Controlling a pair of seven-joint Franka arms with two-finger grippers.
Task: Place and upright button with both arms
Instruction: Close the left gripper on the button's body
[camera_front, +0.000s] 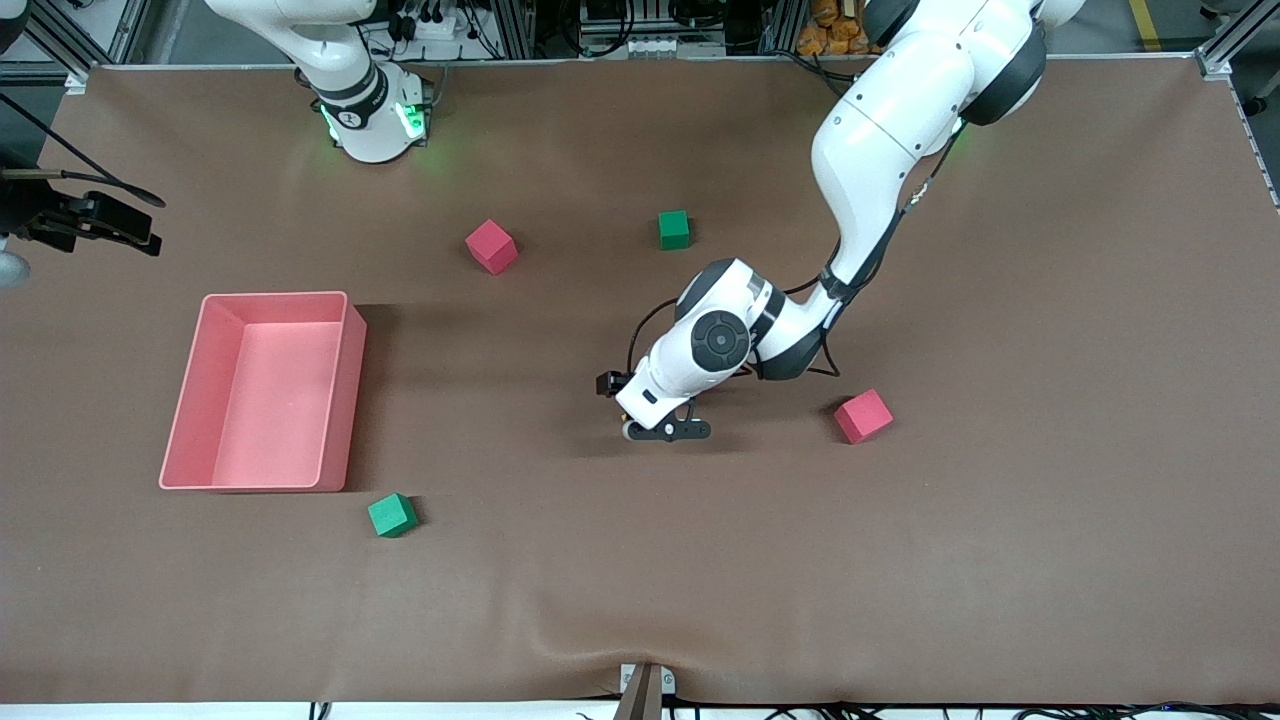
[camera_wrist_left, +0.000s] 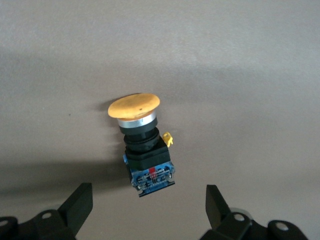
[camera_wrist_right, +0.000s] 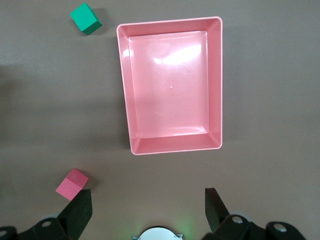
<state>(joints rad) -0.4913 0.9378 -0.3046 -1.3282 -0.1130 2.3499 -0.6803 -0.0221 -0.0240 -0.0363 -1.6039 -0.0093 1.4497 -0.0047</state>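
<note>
The button (camera_wrist_left: 142, 145) lies on its side on the brown cloth, orange cap pointing away from my left gripper, blue base toward it. My left gripper (camera_wrist_left: 145, 207) is open and empty, low over the table's middle (camera_front: 668, 431). The button sits just ahead of its fingertips (camera_wrist_left: 80, 200), not between them. In the front view the left hand hides the button. My right gripper (camera_wrist_right: 147, 210) is open and empty, high over the pink tray (camera_wrist_right: 170, 148); it shows at the front view's edge (camera_front: 120, 225), where that arm waits.
The pink tray (camera_front: 345, 390) stands toward the right arm's end. Foam cubes lie about: a red one (camera_front: 491, 246) and a green one (camera_front: 674, 229) near the bases, a red one (camera_front: 863, 415) beside the left hand, and a green one (camera_front: 392, 515) near the tray's front corner.
</note>
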